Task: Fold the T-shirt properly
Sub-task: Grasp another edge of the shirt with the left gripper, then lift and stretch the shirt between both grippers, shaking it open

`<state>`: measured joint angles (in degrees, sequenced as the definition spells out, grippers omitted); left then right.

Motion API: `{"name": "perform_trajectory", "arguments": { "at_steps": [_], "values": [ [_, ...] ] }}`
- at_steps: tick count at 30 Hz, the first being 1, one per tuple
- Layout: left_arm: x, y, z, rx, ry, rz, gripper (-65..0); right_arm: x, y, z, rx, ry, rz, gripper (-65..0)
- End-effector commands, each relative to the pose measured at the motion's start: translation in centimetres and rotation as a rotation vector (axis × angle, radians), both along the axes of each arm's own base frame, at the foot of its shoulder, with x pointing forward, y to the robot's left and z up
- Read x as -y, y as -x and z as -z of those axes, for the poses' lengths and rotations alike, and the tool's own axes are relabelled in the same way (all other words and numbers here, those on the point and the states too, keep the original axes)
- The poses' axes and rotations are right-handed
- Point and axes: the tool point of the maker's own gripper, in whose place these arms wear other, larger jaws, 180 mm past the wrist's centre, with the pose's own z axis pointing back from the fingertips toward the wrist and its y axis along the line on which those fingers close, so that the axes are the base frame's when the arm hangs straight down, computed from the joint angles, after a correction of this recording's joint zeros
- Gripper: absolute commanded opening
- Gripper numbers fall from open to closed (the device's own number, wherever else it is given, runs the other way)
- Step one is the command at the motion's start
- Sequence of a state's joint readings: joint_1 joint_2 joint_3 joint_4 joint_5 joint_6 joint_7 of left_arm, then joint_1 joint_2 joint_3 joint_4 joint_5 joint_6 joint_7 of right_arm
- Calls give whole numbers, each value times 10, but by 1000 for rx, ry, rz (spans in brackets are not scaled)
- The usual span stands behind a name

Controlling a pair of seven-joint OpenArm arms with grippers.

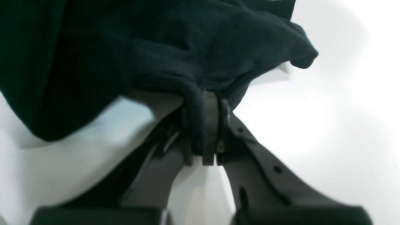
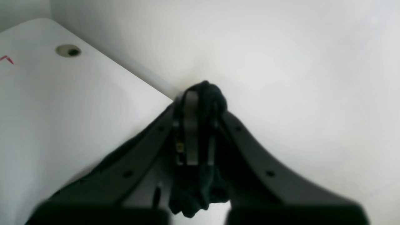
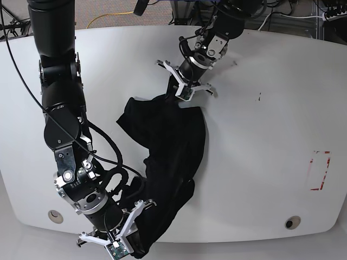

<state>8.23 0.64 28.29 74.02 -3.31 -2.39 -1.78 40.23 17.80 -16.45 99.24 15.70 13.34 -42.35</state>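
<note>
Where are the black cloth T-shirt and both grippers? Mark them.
Black cloth T-shirt [image 3: 173,141], base view, middle of the cloth.
Left gripper [image 1: 207,103], left wrist view, fingertips.
Right gripper [image 2: 200,93], right wrist view, fingertips.

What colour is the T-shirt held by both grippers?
Plain black; the T-shirt shows best in the base view.

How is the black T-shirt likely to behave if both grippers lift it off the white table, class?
Probably floppy: the T-shirt lies crumpled and folds around the left gripper, shut on it. It would likely sag between that and the right gripper, also pinching cloth. It seems light, since a small pinch already raises a bunch of it off the table.
</note>
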Motion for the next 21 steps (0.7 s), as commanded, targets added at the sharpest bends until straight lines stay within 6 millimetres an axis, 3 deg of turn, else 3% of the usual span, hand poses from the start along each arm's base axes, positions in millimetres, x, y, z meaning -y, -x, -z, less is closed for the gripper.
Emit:
{"name": "perform_trajectory", "arguments": {
  "at_steps": [1, 12, 15, 21],
  "values": [
    [-5, 2, 7, -32, -32, -6, -650, 3, -1, -29, 79, -21, 2, -650],
    [-89, -15, -39, 103, -83, -144, -650, 48, -16, -36, 69, -83, 110, -650],
    [-113, -17, -54, 110, -140, -158, -650, 50, -19, -47, 89, -88, 113, -650],
    [-153, -28, -91, 164, -208, -216, -650, 59, -32, -50, 68, -93, 139, -650]
  ]
}}
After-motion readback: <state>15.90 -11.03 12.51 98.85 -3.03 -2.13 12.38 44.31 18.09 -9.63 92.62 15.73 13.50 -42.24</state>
